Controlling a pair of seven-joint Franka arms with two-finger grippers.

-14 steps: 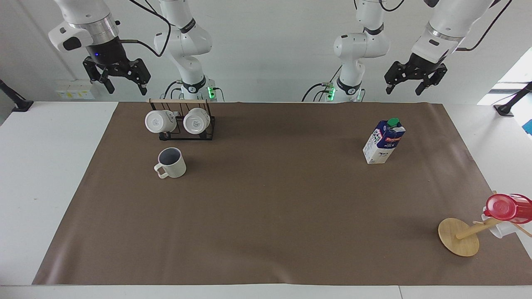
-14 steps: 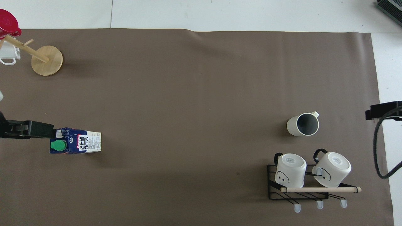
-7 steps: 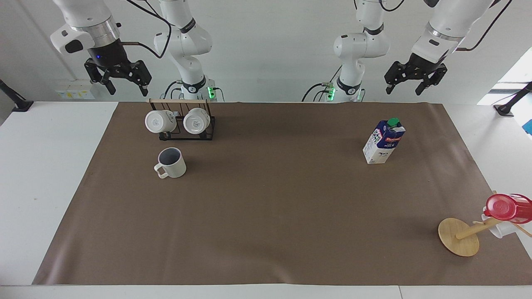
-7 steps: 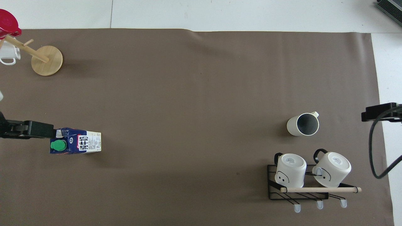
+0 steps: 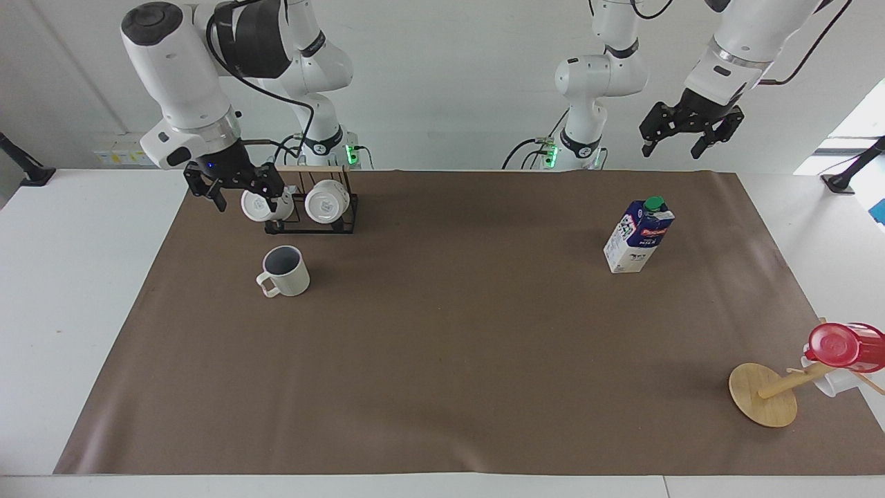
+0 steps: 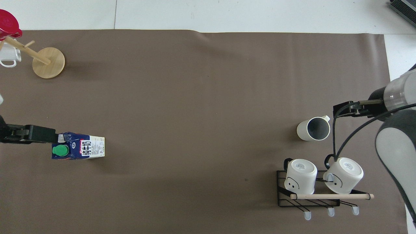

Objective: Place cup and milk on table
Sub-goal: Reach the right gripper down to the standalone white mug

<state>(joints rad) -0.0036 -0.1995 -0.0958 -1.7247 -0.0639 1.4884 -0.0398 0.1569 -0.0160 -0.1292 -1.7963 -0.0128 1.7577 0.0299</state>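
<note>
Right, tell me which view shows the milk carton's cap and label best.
The overhead view: the milk shows its green cap and printed side clearly. The facing view shows the carton upright on the brown sheet, its cap small and edge-on.

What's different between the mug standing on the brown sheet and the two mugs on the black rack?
The cup stands upright, mouth up, showing a dark inside; the rack mugs hang tipped over, bases showing. The cup is creamier; the rack mugs are whiter, with face markings. All have loop handles.
</note>
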